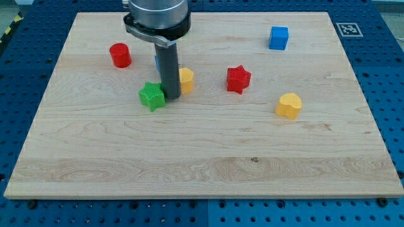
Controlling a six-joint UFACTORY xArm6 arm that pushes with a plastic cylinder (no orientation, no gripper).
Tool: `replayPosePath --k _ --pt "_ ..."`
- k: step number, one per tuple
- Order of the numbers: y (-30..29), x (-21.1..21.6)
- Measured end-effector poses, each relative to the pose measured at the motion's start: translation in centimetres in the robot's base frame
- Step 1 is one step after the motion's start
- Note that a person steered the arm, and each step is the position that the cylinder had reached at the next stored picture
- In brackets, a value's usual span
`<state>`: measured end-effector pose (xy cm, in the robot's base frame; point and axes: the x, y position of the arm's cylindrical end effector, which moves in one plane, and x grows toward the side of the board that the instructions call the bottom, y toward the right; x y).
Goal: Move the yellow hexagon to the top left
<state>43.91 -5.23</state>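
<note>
Rod tip down between two blocks on a wooden board.

Board (208,157) of pale wood fills most of the view, and the dark rod stands near its upper left, so everything below is placed from the rod. The arm carries no hand or jaws, only this rod; my tip (171,97) rests on the wood. A yellow hexagon (185,80) sits just to the tip's right, partly hidden behind the rod and seemingly touching it. A green star (152,96) lies just to the tip's left. A red star (238,79) is farther right, a yellow heart-like block (289,105) farther still, a blue cube (278,38) up and right, and a red cylinder (120,55) up and left.
</note>
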Motion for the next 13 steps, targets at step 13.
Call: replayPosePath --k 13 --pt "-6.2 -14.9"
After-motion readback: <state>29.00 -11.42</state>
